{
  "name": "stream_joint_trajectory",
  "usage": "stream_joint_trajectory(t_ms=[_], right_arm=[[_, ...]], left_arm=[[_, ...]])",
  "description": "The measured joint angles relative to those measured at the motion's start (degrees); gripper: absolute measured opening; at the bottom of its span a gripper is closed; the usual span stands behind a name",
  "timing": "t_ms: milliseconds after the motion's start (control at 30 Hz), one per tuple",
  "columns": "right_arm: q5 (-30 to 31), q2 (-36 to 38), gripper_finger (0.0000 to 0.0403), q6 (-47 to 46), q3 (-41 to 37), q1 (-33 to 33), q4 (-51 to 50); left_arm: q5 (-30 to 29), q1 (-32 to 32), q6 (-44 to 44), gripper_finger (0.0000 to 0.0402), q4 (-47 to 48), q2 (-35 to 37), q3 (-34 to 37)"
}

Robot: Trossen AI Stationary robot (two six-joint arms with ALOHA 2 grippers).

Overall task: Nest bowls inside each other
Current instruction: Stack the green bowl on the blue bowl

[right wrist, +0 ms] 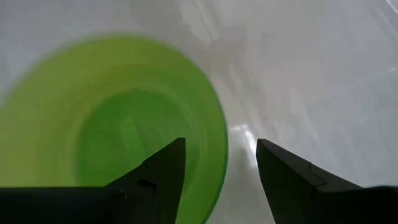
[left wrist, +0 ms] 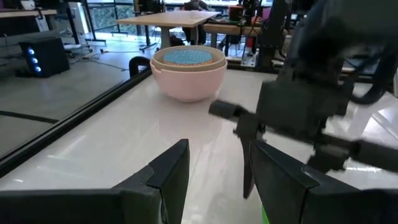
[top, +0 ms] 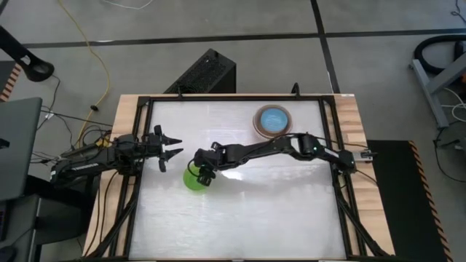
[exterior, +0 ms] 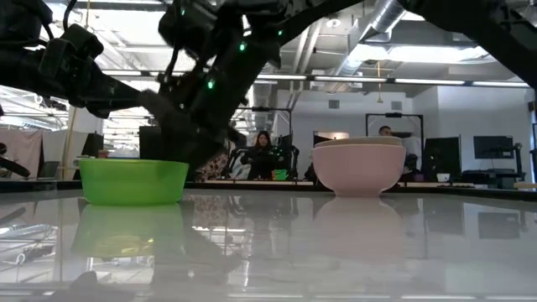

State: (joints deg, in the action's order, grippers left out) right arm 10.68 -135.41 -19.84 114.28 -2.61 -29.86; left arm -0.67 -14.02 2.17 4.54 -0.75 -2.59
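A small bright green bowl (top: pixel 194 180) stands upright on its base on the white table, left of centre. My right gripper (right wrist: pixel 221 146) hangs open just above the bowl's rim (right wrist: pixel 217 134), slanting down, with one finger over the hollow and the other outside the wall. It touches nothing that I can see. At the far side stands a salmon-pink bowl (left wrist: pixel 188 78), with a grey-beige bowl (left wrist: pixel 158 60) nested in it and a light blue one (left wrist: pixel 186 57) inside that. My left gripper (top: pixel 173 146) waits open and level at the table's left edge.
A black frame (top: pixel 218 97) runs around the white table. The right arm (top: pixel 291 145) stretches across the table's middle from the right. The near half of the table (top: pixel 240 225) is bare. People sit at desks in the room beyond (exterior: pixel 262 155).
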Motion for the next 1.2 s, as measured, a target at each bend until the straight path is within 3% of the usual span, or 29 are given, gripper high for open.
stream_joint_trajectory(t_ms=[233,533,933,1200], right_arm=[[-0.31,-0.92,0.0168,0.27,-0.03,-0.04,-0.58],[-5.05,-0.62,0.0016,0.42,-0.15,-0.04,-0.71],[-8.59,-0.52,0.0006,-0.01,1.05,-0.02,-2.59],[-6.9,6.17,0.0005,3.35,0.87,-0.06,-8.03]], left_arm=[[0.0,0.0,0.0,0.0158,0.0,0.0,0.0],[0.0,0.0,-0.01,0.0158,0.0,0.0,0.0],[0.0,0.0,-0.02,0.0158,0.0,0.0,0.0],[0.0,0.0,-0.02,0.0158,0.0,0.0,0.0]])
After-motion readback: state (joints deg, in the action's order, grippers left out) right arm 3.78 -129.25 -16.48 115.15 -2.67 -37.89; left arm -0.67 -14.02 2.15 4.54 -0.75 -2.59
